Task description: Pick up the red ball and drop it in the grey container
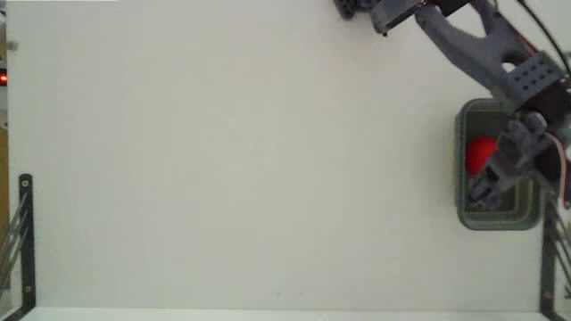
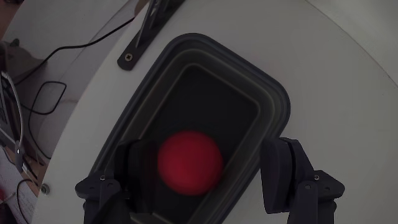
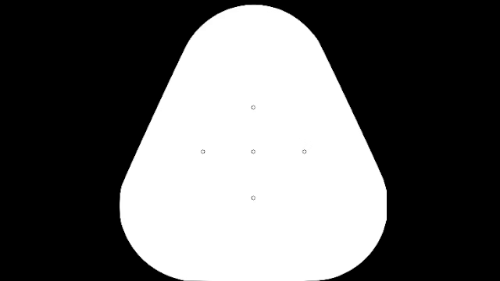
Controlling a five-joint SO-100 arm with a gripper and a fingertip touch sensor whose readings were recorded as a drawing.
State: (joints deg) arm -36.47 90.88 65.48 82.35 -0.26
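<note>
The red ball (image 1: 480,153) (image 2: 189,163) is over the inside of the grey container (image 1: 500,218) (image 2: 274,103), at the right edge of the white table in the fixed view. My gripper (image 1: 496,182) (image 2: 210,148) hangs right above the container and stands open. In the wrist view the ball looks slightly blurred between the two dark fingers (image 2: 283,168), with a clear gap to the right one. Whether the ball rests on the container's floor or is still in the air, I cannot tell. The arm hides part of the container in the fixed view.
A black metal bracket (image 2: 148,31) (image 1: 546,267) stands beside the container near the table's edge, and another (image 1: 25,241) at the left edge. Cables (image 2: 43,93) lie beyond the table edge in the wrist view. A broad white tabletop (image 1: 250,160) spreads left of the container.
</note>
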